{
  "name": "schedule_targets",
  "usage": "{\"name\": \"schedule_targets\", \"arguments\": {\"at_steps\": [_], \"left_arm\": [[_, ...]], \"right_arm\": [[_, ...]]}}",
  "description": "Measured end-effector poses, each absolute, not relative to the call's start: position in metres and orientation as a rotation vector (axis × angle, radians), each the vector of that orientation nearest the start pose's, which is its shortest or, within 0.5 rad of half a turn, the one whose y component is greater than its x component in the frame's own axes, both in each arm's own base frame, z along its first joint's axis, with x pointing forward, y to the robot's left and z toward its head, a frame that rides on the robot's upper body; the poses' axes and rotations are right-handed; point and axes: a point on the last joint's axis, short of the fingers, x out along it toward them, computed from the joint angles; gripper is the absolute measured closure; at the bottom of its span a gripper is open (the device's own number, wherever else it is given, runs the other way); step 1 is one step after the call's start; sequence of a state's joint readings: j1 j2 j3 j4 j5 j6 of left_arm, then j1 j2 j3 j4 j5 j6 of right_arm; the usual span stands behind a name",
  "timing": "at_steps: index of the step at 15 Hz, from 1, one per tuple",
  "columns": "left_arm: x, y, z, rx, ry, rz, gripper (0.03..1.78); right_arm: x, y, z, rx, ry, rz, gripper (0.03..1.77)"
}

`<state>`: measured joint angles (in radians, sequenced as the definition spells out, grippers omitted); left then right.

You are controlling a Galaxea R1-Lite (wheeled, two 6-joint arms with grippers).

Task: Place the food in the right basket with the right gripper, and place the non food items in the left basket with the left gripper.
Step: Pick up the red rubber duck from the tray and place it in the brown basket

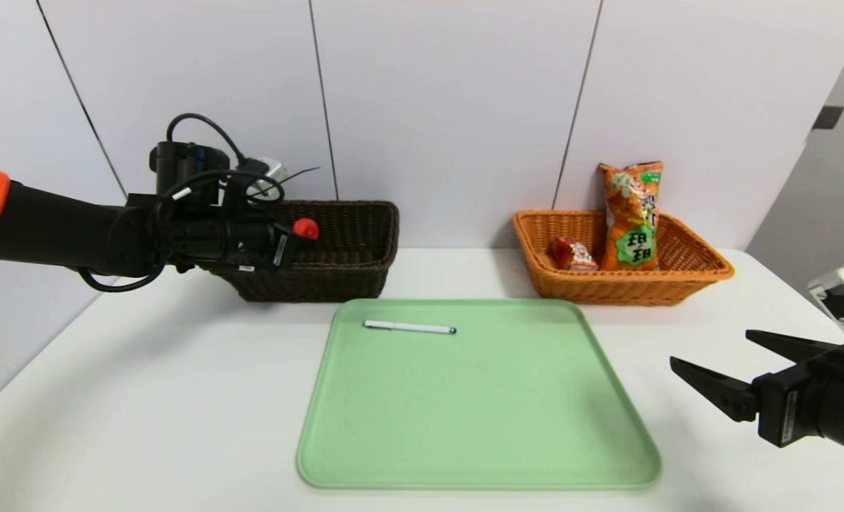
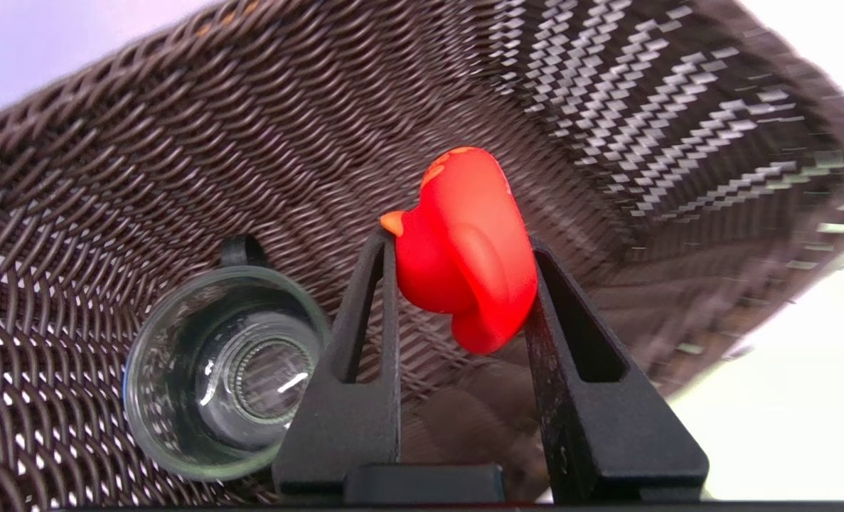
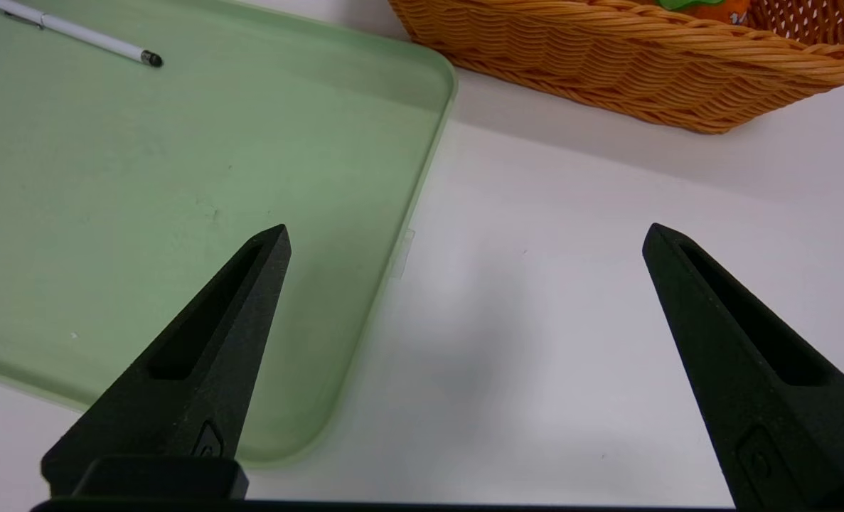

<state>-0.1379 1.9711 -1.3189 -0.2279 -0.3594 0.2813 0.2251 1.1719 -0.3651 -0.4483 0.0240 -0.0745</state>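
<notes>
Writing: the orange snack bag (image 1: 632, 215) carries a green label with bold characters (too small to read); the red drink carton (image 1: 572, 254) shows a cartoon face.
Left gripper (image 2: 461, 245): clamped on the red rubber duck (image 2: 464, 274), one finger on each side, held over the dark brown basket (image 1: 350, 245).
Right gripper (image 3: 464, 238): jaws spread wide, holding nothing, hovering over the white table (image 1: 144, 398) just beside the green tray (image 1: 478, 427).
Dark brown basket: a clear glass cup (image 2: 226, 370) stands upright inside.
Orange basket (image 1: 628, 284): holds the snack bag, upright against the back wall, and the carton beside it.
Green tray: a white pen (image 1: 409, 327) with a black tip lies near the tray's far edge, between the two baskets.
</notes>
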Motion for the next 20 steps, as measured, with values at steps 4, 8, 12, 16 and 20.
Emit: {"name": "schedule_targets", "arguments": {"at_steps": [4, 8, 12, 16, 20], "left_arm": [[0.399, -0.062, 0.176, 0.221, 0.380, -0.544, 1.27], [0.410, -0.063, 0.175, 0.222, 0.366, -0.541, 1.27], [0.417, -0.064, 0.177, 0.225, 0.347, -0.539, 1.27], [0.419, -0.060, 0.178, 0.229, 0.343, -0.523, 1.27], [0.421, -0.059, 0.182, 0.248, 0.295, -0.511, 0.82]], "right_arm": [[0.159, 0.037, 0.173, -0.106, 0.334, 0.258, 0.09], [0.164, 0.038, 0.175, -0.106, 0.337, 0.258, 0.09], [0.165, 0.038, 0.172, -0.107, 0.348, 0.258, 0.09], [0.165, 0.038, 0.171, -0.107, 0.355, 0.257, 0.09], [0.164, 0.038, 0.170, -0.107, 0.356, 0.256, 0.09]]}}
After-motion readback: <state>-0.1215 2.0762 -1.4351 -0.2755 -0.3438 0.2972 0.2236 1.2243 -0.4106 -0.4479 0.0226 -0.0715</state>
